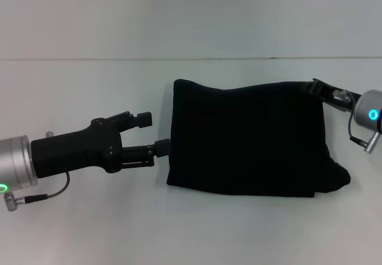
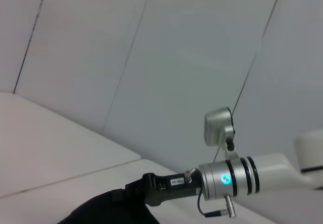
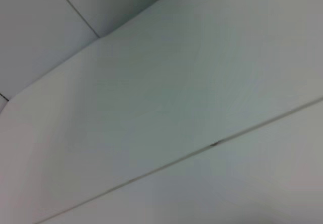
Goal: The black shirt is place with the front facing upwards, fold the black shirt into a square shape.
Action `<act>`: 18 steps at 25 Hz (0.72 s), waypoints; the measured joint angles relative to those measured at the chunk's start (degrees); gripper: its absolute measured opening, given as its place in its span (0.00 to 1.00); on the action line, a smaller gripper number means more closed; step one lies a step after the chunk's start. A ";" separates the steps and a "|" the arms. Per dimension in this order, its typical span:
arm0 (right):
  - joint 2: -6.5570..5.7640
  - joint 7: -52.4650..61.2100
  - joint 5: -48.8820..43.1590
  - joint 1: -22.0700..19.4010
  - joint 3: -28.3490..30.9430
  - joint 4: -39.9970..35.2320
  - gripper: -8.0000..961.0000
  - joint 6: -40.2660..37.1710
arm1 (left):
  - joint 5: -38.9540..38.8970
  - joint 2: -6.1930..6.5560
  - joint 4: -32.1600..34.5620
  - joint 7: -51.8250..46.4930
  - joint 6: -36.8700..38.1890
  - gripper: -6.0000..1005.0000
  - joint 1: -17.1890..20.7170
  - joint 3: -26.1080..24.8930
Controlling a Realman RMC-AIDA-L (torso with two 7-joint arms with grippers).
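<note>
The black shirt [image 1: 248, 139] lies folded into a rough rectangle on the white table, with a bulge of cloth at its near right corner. Its lettering and neck label are hidden. My left gripper [image 1: 154, 133] is open and empty, raised above the table and just left of the shirt's left edge, its near fingertip almost over the cloth. My right gripper [image 1: 315, 87] is at the shirt's far right corner. The left wrist view shows that right gripper [image 2: 136, 189] against the black cloth [image 2: 108, 213]. The right wrist view shows only bare surfaces.
The white table [image 1: 83, 217] runs wide on all sides of the shirt, with its far edge meeting a pale wall [image 1: 179, 14]. A thin cable hangs under my left wrist [image 1: 42, 196].
</note>
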 joint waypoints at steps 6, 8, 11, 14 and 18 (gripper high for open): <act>-0.29 -3.60 5.64 -3.13 0.36 -0.44 0.20 -3.20 | -1.22 0.11 -0.96 -2.31 0.88 0.94 0.08 -0.14; -0.60 -6.00 9.16 -4.52 0.44 -0.54 0.29 -4.96 | -1.34 0.20 -1.10 -3.08 0.88 0.94 -0.08 -0.16; -0.94 -9.67 14.76 -7.68 1.40 -1.80 0.42 -8.95 | -1.57 0.21 -1.16 -4.10 0.97 0.94 -0.31 -0.16; -1.34 -13.55 18.70 -11.38 3.02 -3.71 0.54 -14.68 | -1.65 0.20 -1.32 -5.37 0.80 0.94 -0.63 -0.16; -3.56 -20.03 17.61 -14.45 2.31 -4.71 0.68 -25.93 | -1.65 0.68 -3.20 -6.66 -0.08 0.94 -1.37 -0.16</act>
